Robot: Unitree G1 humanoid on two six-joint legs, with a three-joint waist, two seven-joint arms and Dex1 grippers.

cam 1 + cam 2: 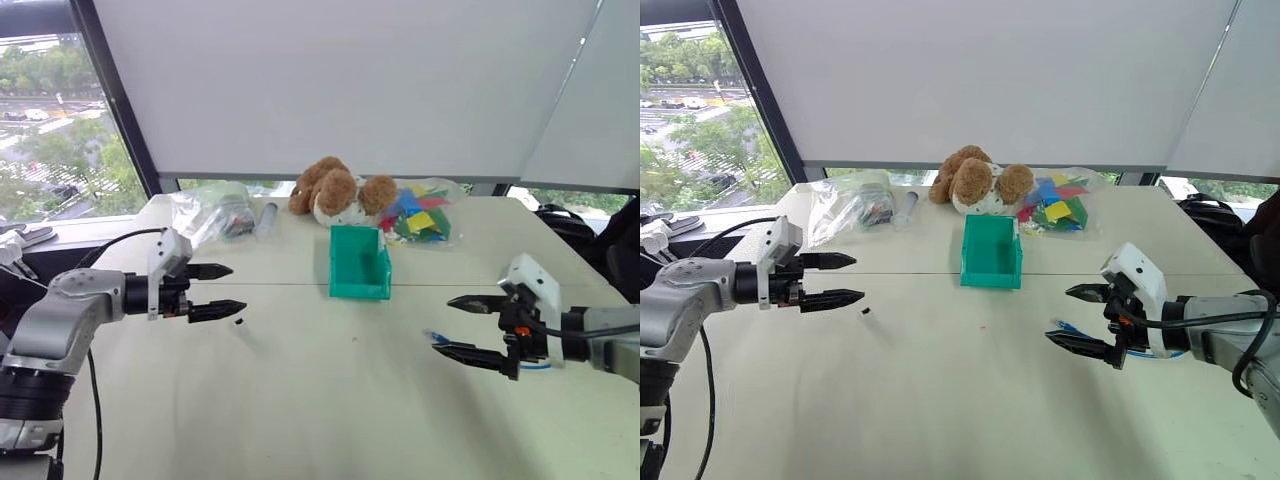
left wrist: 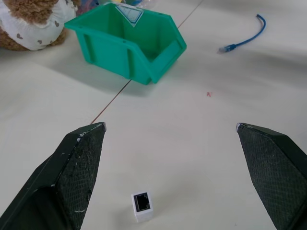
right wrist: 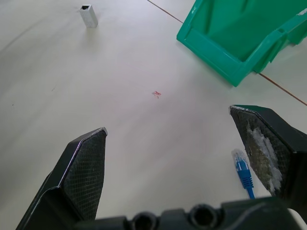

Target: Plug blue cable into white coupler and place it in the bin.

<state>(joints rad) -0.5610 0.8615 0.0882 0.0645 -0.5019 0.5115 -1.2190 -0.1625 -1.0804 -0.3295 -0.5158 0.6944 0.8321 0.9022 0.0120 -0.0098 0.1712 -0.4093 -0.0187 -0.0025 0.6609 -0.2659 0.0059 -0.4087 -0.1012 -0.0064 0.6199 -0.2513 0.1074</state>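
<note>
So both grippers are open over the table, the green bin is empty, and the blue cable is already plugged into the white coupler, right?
Not plugged in. The left wrist view shows the white coupler standing alone, its socket empty, with the blue cable lying apart on the table. The left gripper and right gripper are open, and the bin is empty.

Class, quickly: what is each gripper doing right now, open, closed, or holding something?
Left gripper: open, holding nothing, above the white coupler.
Right gripper: open, holding nothing, by the blue cable.

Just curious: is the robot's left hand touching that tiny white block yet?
Apart. The left wrist view shows the white coupler on bare table between the left hand's open fingers.
</note>
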